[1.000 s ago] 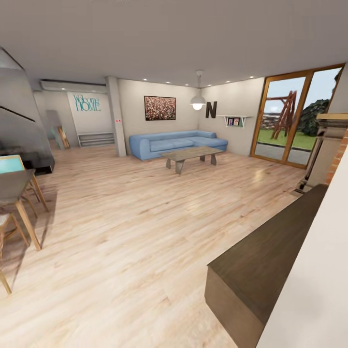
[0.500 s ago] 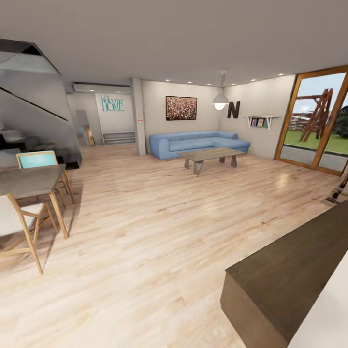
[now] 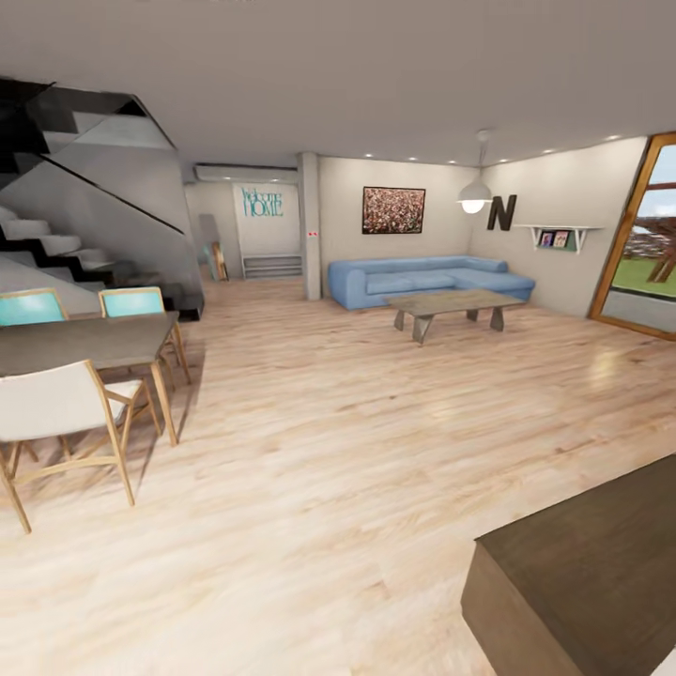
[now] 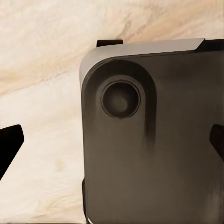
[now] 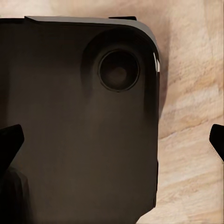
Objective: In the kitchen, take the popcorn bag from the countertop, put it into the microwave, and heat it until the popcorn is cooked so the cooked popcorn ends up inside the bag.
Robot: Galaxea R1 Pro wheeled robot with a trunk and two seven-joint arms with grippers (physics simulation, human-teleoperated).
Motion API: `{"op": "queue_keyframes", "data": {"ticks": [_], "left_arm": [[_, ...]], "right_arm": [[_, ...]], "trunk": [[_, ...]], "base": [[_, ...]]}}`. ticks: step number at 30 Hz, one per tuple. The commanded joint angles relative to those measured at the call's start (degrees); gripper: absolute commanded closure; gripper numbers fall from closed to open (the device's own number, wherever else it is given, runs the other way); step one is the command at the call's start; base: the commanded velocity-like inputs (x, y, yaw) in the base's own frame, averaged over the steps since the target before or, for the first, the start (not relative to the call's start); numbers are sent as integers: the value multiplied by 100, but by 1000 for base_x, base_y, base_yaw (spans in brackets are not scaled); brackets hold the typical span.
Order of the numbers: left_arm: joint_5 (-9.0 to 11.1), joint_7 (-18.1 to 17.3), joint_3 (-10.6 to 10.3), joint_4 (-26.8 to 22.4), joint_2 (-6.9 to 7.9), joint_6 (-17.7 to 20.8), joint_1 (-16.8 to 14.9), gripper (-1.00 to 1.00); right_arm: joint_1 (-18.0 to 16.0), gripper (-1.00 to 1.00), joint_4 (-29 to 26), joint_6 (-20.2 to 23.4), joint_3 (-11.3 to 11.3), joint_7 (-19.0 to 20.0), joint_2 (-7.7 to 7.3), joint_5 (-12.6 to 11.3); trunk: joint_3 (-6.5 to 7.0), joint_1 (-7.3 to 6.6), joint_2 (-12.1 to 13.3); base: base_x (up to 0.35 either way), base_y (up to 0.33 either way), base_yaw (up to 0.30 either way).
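Note:
I am in a living room with a pale wood floor [image 3: 319,451]. The popcorn bag, the microwave and the countertop are out of view. In the left wrist view my left gripper [image 4: 113,143] hangs open, its two dark fingertips [image 4: 9,145] far apart, over a dark rounded part of my own body and the wood floor. In the right wrist view my right gripper [image 5: 113,142] is open in the same way, with nothing between its fingertips [image 5: 9,142].
A dining table [image 3: 84,340] with wooden chairs [image 3: 66,413] stands at the left, a staircase [image 3: 66,246] behind it. A blue sofa [image 3: 427,279] and coffee table [image 3: 449,303] sit at the back. A dark wooden unit [image 3: 601,563] fills the near right corner. Open floor lies between.
The whole picture has slid to the right, so the camera has turned left. The dining table and staircase have come further into view and the glass door has slipped toward the right edge.

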Motion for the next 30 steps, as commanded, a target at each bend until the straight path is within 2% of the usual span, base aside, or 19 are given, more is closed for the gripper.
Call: {"op": "queue_keyframes", "data": {"ticks": [1,30], "left_arm": [[-2,1,-5,1,0,-15,-2,-100],[-2,1,-6,1,-1,-15,-2,-100]], "right_arm": [[1,-100,1,-23,-6,-7,1,-9],[1,-100,1,-31,3,-7,-8,-8]], "trunk": [[-4,0,-2],[-4,0,-2]], "base": [[0,0,274],[0,0,273]]}}
